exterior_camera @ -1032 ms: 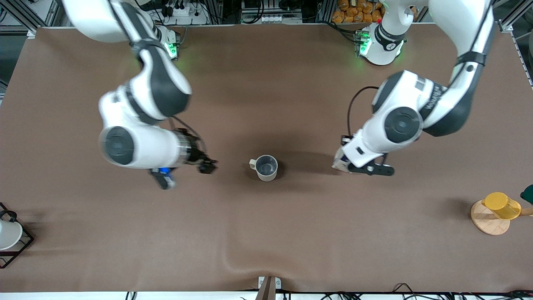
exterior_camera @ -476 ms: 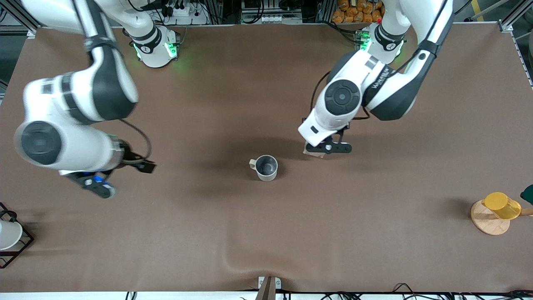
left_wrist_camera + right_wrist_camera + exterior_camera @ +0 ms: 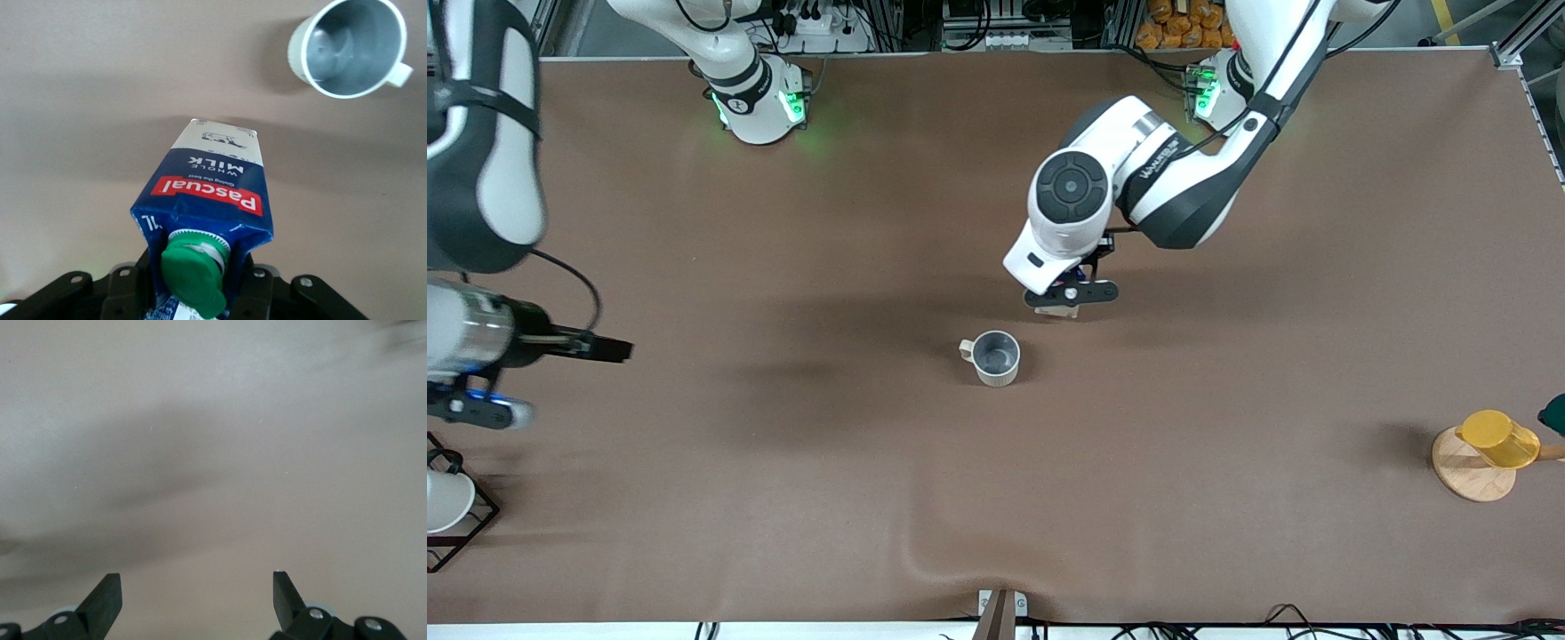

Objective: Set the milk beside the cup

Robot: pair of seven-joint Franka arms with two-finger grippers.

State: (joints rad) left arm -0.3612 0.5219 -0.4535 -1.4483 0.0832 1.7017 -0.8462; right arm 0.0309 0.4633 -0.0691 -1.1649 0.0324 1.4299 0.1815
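I see the left gripper (image 3: 1069,298) clamped on the milk (image 3: 203,200) near its cap end, holding the carton over the table (image 3: 1227,356) just beside the cup (image 3: 994,357), on the side toward the arm bases. From the front view most of the carton is hidden under the left wrist; only a pale corner shows below the fingers. In the left wrist view the carton hangs base-down, green cap (image 3: 193,279) up by the jaws, red label band facing the camera. I can't tell whether its base touches the mat or is just above it.

The cup stands upright near the table's middle, handle pointing toward the right arm's end. Mat between carton and cup is bare, nothing in the way.

The right gripper (image 3: 197,597) is wide open and holds nothing, waiting over the right arm's end of the table, well apart from the cup.

Around: 1 yellow cup (image 3: 1499,437) hanging on a round-based wooden mug stand at the left arm's end, nearer the front camera; 1 white cup (image 3: 445,502) in a black wire rack (image 3: 476,516) at the right arm's end. Both well clear of the carton.
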